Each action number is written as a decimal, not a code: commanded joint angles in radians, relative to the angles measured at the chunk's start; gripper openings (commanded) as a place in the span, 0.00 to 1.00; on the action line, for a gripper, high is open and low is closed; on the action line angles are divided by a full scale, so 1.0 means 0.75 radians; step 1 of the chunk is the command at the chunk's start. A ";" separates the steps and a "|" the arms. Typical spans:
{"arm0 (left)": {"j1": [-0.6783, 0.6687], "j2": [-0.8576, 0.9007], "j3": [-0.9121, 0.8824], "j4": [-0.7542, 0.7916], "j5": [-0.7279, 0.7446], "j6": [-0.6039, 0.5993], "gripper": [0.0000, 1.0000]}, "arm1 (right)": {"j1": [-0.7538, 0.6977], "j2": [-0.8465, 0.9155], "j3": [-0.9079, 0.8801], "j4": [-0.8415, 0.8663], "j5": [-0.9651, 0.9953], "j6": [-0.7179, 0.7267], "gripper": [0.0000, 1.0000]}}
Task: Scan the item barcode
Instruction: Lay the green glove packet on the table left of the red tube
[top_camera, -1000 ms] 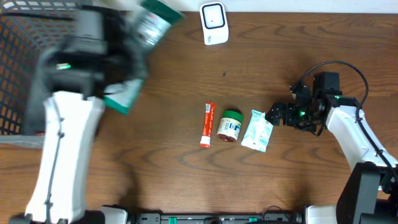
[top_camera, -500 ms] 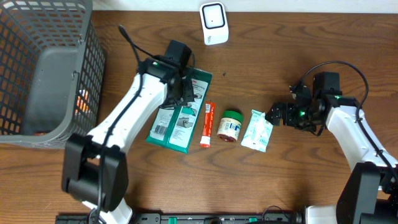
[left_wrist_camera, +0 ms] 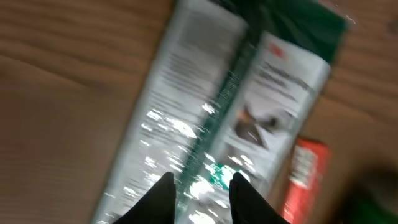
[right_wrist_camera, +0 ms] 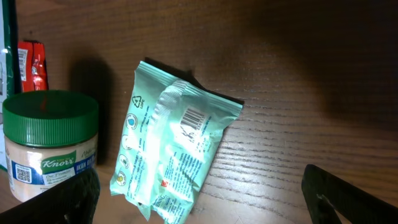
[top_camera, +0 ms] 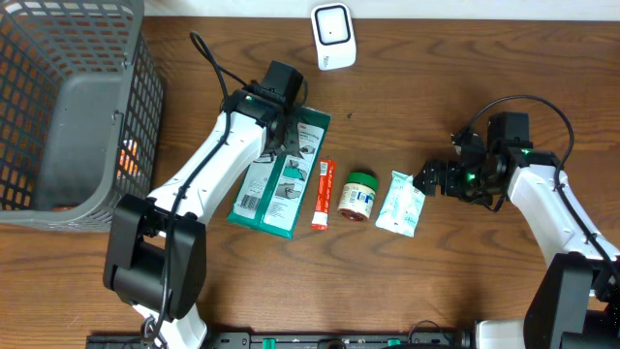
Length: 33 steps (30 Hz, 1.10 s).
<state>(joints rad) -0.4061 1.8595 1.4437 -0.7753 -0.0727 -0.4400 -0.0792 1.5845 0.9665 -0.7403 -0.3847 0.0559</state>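
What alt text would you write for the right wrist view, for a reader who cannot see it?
A pale green sachet with a printed barcode lies flat on the dark wooden table, ahead of the wide-open fingers of the right end effector. To its left stands a green-lidded Knorr jar, with a red tube partly visible beyond it.

The overhead view is bright, even and sharp; the brown surface (top_camera: 465,281) carries only short, soft shadows under the arms. The left wrist view is smeared by motion blur: print on the green-and-white packet (left_wrist_camera: 273,81) is unreadable, and white glare flecks its glossy seam. The right wrist view is dim, darkening toward the upper right, though the mint pouch (right_wrist_camera: 171,152) is crisp; the right tool (right_wrist_camera: 196,199) shows as black, soft-edged corner shapes.
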 commanded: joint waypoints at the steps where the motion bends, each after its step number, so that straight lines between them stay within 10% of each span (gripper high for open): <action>1: 0.005 0.036 -0.022 0.022 -0.243 0.022 0.30 | 0.012 -0.011 -0.006 -0.001 -0.001 -0.002 0.99; 19: 0.001 0.213 -0.083 -0.069 0.267 0.026 0.24 | 0.012 -0.010 -0.006 -0.001 -0.001 -0.002 0.99; 33: 0.008 0.130 -0.054 -0.135 0.292 0.022 0.24 | 0.012 -0.010 -0.006 -0.001 -0.001 -0.002 0.99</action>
<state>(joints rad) -0.4042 2.0281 1.3811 -0.8822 0.1326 -0.4366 -0.0792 1.5845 0.9665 -0.7403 -0.3847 0.0559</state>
